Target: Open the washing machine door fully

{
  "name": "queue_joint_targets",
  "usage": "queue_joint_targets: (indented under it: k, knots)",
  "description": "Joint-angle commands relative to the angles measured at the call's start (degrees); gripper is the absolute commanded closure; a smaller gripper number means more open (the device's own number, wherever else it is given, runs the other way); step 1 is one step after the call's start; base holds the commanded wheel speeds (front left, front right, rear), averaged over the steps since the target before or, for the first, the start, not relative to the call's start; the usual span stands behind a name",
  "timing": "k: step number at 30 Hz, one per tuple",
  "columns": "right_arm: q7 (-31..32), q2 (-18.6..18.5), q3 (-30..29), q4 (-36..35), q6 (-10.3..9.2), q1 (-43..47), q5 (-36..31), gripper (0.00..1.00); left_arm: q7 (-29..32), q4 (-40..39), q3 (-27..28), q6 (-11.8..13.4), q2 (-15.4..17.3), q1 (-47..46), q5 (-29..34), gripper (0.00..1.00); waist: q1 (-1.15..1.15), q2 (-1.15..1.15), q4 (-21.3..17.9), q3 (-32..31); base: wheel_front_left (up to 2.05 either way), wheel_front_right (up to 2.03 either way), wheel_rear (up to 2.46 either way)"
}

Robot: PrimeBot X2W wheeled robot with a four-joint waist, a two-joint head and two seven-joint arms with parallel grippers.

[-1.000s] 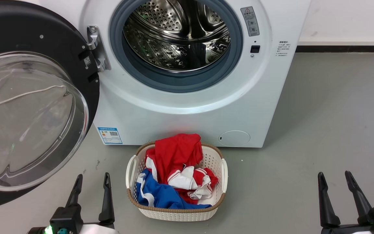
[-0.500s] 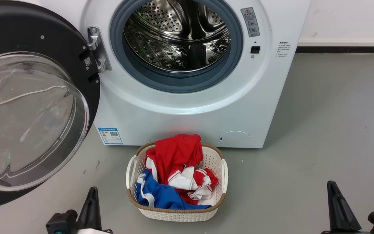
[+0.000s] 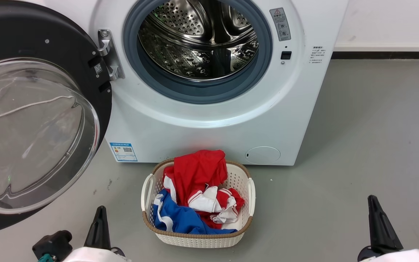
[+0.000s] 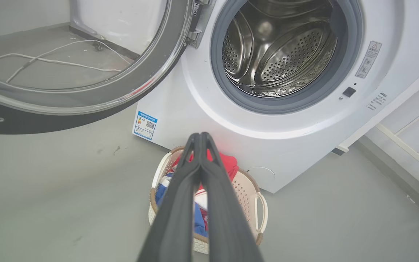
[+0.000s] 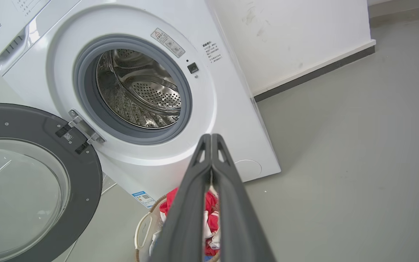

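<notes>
The washing machine door, a black disc with a clear glass bowl, stands swung far out to the left on its metal hinge. Behind it the white washing machine shows its steel drum uncovered inside the grey gasket. My left gripper sits low at the bottom left, shut and holding nothing, below the door's lower edge and apart from it. My right gripper is at the bottom right, also shut and holding nothing. The left wrist view shows the left gripper with fingers pressed together, the door at upper left. The right wrist view shows the right gripper shut, the door at left.
A white laundry basket with red, blue and white clothes stands on the grey floor right in front of the machine, between my grippers. A white cable lies on the floor behind the door glass. A wall with a dark skirting runs at the right.
Both grippers went from open, fingers apart, to shut, and drew lower toward the bottom edge of the head view. The door and basket have not moved.
</notes>
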Motion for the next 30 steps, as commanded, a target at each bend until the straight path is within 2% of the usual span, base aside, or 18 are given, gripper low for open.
queue_joint_targets:
  k: [1,30]
  knots:
    - [0.29,-0.58,0.08,-0.40,0.01,-1.68,2.10,1.00,0.44,-0.59,0.31,-0.27,0.11,-1.73,-2.00,1.00,0.00,0.00,-0.02,0.01,0.00,0.00,0.00]
    - [5.65,-1.19,0.12,3.46,0.01,-6.41,26.55,1.00,6.32,1.14,1.86,-2.53,0.14,-5.17,-26.35,1.00,0.00,0.00,-0.45,0.15,0.00,0.00,0.00]
